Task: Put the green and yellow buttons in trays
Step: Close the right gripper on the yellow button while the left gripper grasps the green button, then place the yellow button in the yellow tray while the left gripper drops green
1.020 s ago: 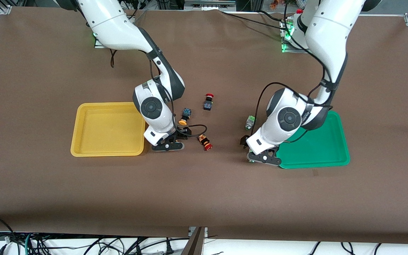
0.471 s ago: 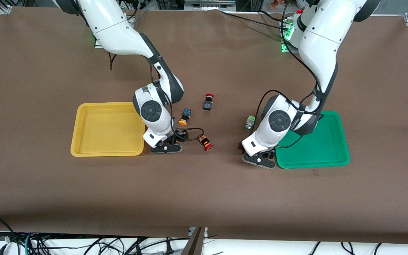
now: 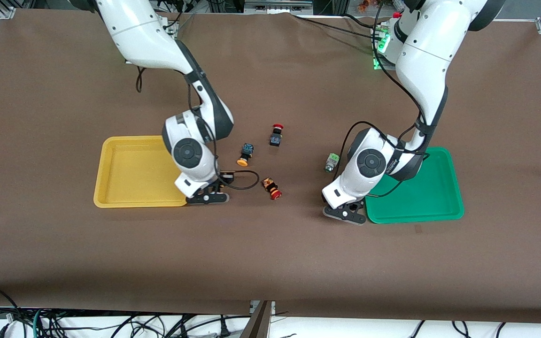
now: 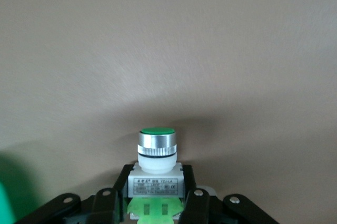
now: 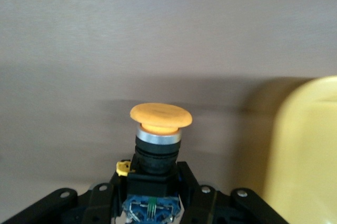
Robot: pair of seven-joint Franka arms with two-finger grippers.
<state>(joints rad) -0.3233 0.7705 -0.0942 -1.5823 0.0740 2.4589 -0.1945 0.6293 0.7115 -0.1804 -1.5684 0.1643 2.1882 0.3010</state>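
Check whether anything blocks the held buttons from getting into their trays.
Nothing visible does. The right pincer holds a yellow button at the yellow tray's edge; the left pincer holds a green button beside the green tray. Other buttons lie between the pincers.

A high camera faces me across the table (image 3: 270,263). My wrist cameras look close along each gripper at the cloth ahead; the right one shares the yellow tray (image 5: 310,145) (image 3: 111,188).

Unreadable small print on green button (image 4: 156,184) label.
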